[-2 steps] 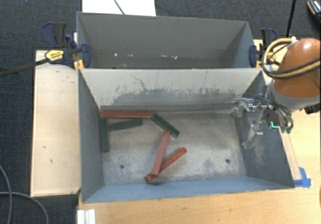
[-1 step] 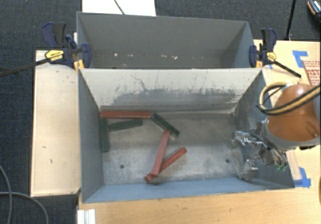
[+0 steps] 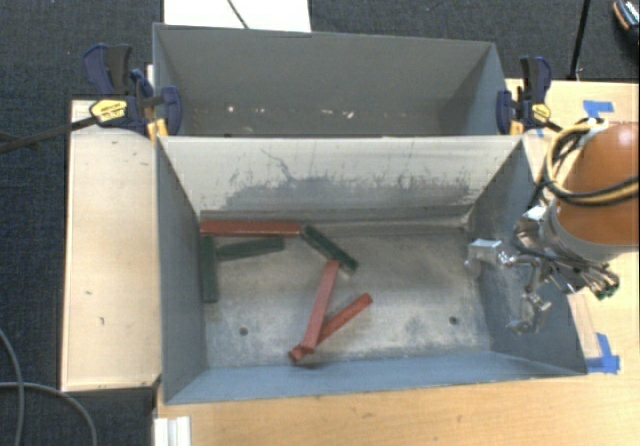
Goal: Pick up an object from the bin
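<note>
Bin (image 3: pixel 400 372) of scratched grey metal holds flat straight sticks: a long red stick (image 3: pixel 250 228) along the twelve o'clock wall, dark green sticks (image 3: pixel 330 248) near it, two crossed red sticks (image 3: pixel 325 299) mid-floor. Pincer (image 3: pixel 522 306) hangs over the sloped three o'clock wall; apart or together, I cannot tell. The crossed red sticks lie well apart at its nine o'clock.

The bin (image 3: pixel 180 264) is plain grey, and its far wall is streaked with pale scuffs. The long stick (image 3: pixel 250 228) by the far wall is red-brown, as are the two crossed sticks (image 3: pixel 325 299) near the middle. The three short sticks (image 3: pixel 208 274) left of centre are dark green. The arm's cover (image 3: pixel 600 174) at the right is orange.
</note>
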`<action>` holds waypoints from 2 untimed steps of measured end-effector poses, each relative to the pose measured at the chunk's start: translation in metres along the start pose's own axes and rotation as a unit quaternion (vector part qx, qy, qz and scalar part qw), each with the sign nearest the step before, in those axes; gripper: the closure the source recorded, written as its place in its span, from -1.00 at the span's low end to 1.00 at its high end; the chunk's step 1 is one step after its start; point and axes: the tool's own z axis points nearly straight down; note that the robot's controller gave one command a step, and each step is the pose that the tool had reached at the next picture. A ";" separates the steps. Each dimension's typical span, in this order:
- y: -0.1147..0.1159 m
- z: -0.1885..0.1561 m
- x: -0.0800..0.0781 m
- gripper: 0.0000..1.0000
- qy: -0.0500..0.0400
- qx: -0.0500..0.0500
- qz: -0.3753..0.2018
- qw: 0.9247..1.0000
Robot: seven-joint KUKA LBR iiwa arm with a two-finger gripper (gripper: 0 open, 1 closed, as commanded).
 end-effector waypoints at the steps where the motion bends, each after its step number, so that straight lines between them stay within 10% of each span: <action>1: -0.035 0.068 -0.071 -1.00 -0.001 -0.006 -0.030 1.000; 2: 0.011 0.015 -0.095 -1.00 -0.001 -0.001 -0.085 0.996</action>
